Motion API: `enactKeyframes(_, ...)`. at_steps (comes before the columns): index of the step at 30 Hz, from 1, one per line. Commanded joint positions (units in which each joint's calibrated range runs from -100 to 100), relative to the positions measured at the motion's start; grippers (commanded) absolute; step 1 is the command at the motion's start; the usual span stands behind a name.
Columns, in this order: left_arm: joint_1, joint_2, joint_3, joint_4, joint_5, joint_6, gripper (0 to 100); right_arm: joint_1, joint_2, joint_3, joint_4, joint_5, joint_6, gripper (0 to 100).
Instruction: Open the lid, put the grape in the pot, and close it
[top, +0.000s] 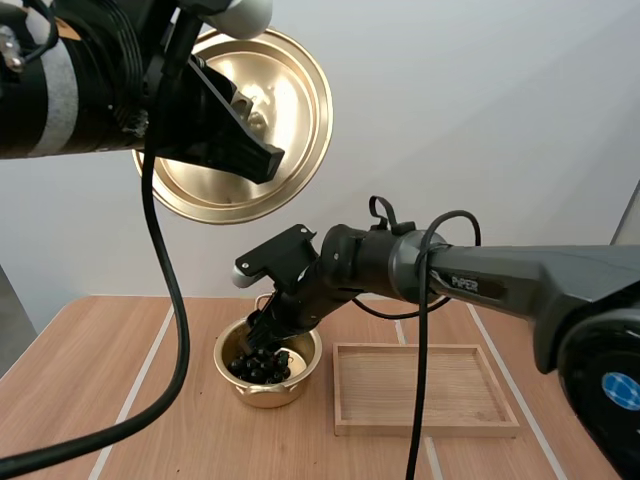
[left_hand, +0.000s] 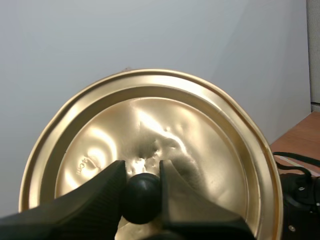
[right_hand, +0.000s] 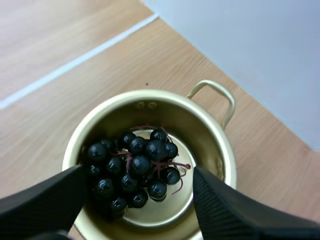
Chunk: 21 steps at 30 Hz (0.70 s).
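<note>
One step is remaining: empty, wide-open right gripper (right_hand: 139, 172) must be leaving grapes (top: 260, 365) in pot (right_hand: 227, 155); left gripper (left_hand: 141, 167) is pinching lid (left_hand: 200, 130) by knob (left_hand: 141, 197).

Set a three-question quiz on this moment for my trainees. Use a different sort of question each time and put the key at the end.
1. Fill the gap: the left gripper holds the lid up in the air by its black ___.
2. Where do the grapes lie? A: on the wooden tray. B: in the pot. C: pinched between two fingers.
3. True or false: the right gripper, just above the pot, is shut.

Key: 1: knob. 2: B. 3: false; its fingers stand apart, one on each side of the grapes.
</note>
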Motion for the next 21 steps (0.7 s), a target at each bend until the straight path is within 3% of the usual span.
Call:
enactKeyframes(1, -0.03, -0.43, -0.50, -0.34, -0.50, -0.54, 0, -0.20, -3.70, -0.14, -0.44, 2.36, 1.08, 84)
enactKeyframes(3, -0.03, -0.43, -0.50, -0.34, -0.50, -0.54, 0, -0.20, -5.18, -0.14, -0.44, 4.30, 1.18, 65)
enactKeyframes(7, -0.03, -0.43, -0.50, 2.11, -0.50, -0.54, 0, -0.20, -8.32, -0.14, -2.18, 9.33, 1.62, 0)
enactKeyframes(14, -0.03, -0.43, -0.50, 6.93, -0.50, -4.00, 0, -0.20, -12.72, 0.33, -8.89, 19.18, 8.99, 0)
enactKeyframes(21, -0.03, -0.20, -0.50, 8.76, -0.50, -5.75, 0, -0.96, -20.88, 8.44, -13.06, 22.43, 12.55, 0)
